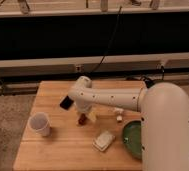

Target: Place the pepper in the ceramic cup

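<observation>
The pepper [81,119] is a small dark red-brown piece lying on the wooden table [63,152] near its middle. My gripper [84,114] hangs straight down over it at the end of the white arm [113,99], with its open fingers on either side of the pepper's top. The pepper rests on the table and is partly hidden by the gripper. The ceramic cup [39,124], white and upright, stands to the left of the pepper near the table's left edge, well apart from the gripper.
A black camera is mounted just left of the arm's wrist. A green bowl [132,139] sits at the front right, partly behind my white body. A pale block [104,141] lies in front, and a small white piece [119,118] to the right.
</observation>
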`<action>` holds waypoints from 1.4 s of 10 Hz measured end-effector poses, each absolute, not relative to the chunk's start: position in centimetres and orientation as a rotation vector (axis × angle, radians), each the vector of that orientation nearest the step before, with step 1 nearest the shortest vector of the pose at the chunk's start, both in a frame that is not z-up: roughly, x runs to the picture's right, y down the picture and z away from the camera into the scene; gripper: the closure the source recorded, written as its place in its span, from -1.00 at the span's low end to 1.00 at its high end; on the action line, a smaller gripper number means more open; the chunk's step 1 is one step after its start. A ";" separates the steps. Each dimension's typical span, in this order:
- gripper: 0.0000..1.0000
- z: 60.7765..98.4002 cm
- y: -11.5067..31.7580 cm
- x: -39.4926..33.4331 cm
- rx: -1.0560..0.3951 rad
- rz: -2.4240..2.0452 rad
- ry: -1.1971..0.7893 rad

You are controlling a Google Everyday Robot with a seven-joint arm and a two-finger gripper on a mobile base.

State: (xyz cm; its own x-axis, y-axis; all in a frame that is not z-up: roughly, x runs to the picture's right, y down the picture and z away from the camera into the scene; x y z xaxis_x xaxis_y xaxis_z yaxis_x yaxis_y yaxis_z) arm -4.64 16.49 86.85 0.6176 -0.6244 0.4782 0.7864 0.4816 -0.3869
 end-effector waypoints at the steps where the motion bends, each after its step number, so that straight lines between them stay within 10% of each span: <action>1: -0.60 86.9 16.5 -4.7 -0.619 -0.871 -0.293; 14: -0.60 87.4 16.3 -4.8 -0.600 -0.838 -0.327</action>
